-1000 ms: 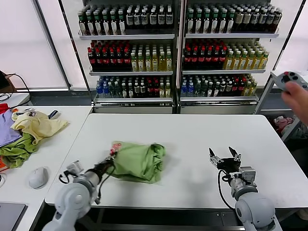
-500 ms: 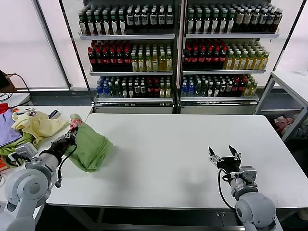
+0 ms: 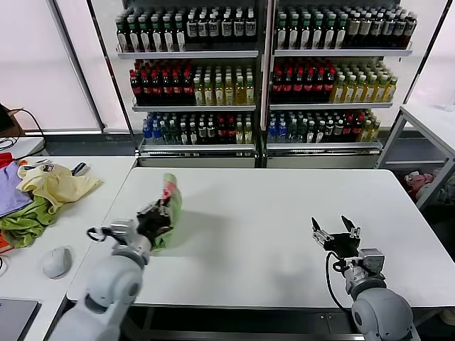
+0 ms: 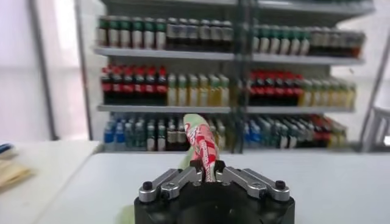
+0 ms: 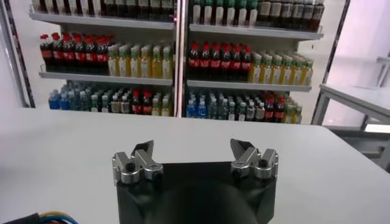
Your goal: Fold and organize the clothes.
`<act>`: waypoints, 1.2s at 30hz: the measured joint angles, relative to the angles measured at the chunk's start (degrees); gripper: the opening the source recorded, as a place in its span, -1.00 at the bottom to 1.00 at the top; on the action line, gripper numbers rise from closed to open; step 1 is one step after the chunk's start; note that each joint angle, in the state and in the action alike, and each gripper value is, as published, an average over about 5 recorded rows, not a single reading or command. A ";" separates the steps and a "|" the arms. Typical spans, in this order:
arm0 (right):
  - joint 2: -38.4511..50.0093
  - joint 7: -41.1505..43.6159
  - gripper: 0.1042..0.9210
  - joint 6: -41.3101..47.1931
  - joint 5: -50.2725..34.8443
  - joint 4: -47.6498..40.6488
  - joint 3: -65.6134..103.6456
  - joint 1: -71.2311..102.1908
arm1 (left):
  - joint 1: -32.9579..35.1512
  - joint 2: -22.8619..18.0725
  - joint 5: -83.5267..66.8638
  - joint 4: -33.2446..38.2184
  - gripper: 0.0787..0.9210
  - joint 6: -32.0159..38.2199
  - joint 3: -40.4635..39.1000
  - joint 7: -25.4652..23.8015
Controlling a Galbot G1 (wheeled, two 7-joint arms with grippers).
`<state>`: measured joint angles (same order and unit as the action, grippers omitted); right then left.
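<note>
The light sage-green shirt [image 3: 170,206] is bunched into a narrow upright bundle at the left part of the white table [image 3: 270,213], its red-pink print showing at the top. My left gripper [image 3: 158,215] is shut on the shirt and holds it up. In the left wrist view the printed cloth [image 4: 201,141] rises from between the closed fingers of that gripper [image 4: 206,170]. My right gripper [image 3: 335,234] is open and empty, low over the table's front right; in the right wrist view it [image 5: 192,150] has nothing between its fingers.
A side table [image 3: 85,213] at the left holds a pale yellow garment [image 3: 53,183], a darker olive-green cloth [image 3: 25,224], a purple cloth [image 3: 8,192] and a white mouse [image 3: 57,261]. Shelves of bottles [image 3: 263,71] stand behind. Another white table [image 3: 430,121] is at the far right.
My left gripper swung the shirt from the table's front-left middle out to the left edge, then back right; the shirt now hangs as a narrow upright bundle. The right arm barely moved.
</note>
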<state>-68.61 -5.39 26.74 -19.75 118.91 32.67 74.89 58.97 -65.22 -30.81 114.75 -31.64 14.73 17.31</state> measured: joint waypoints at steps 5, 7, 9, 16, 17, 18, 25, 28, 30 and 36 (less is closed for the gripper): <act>-0.03 0.10 0.76 -0.19 -0.14 0.12 0.07 0.06 | -3.17 -4.11 6.81 -3.57 -0.84 -0.06 -7.96 -0.48; -0.04 0.12 0.76 -0.20 -0.18 0.21 0.08 0.01 | -4.52 -5.81 9.06 -5.67 -0.84 0.06 -10.70 -0.74; -0.04 0.14 0.76 -0.20 -0.21 0.28 0.07 -0.09 | -5.87 -7.52 11.12 -7.98 -0.83 0.16 -13.16 -0.97; -0.29 0.14 0.76 -0.17 -0.23 0.30 -0.29 -0.61 | -9.84 -12.81 16.50 -14.62 -0.56 0.65 -19.36 -1.32; -0.32 0.14 0.76 -0.16 -0.23 0.30 -0.37 -0.71 | -10.14 -13.32 16.88 -15.15 -0.48 0.89 -19.88 -1.36; -0.33 0.14 0.76 -0.15 -0.23 0.29 -0.46 -0.83 | -10.33 -13.72 17.11 -15.54 -0.42 1.18 -20.31 -1.42; -0.70 0.00 0.76 -0.12 -0.06 -0.20 -1.46 -1.79 | -10.00 -14.67 14.33 -14.87 0.05 3.98 -21.51 -2.13; -1.19 -0.39 0.76 -0.09 0.24 -0.75 -2.51 -2.51 | -8.91 -14.70 12.42 -13.09 0.26 5.19 -21.04 -2.26; -1.67 -0.79 0.76 -0.08 0.49 -1.32 -3.74 -3.22 | -7.92 -14.46 11.37 -11.64 0.40 5.95 -20.18 -2.22; -4.26 -2.56 0.76 0.22 0.78 -4.79 -9.19 -6.70 | -3.55 -11.98 9.09 -6.47 0.73 8.01 -15.19 -1.35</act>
<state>-72.87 -7.95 26.97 -18.97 114.12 23.49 68.19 55.42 -77.20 -21.72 108.28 -23.63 -0.46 15.96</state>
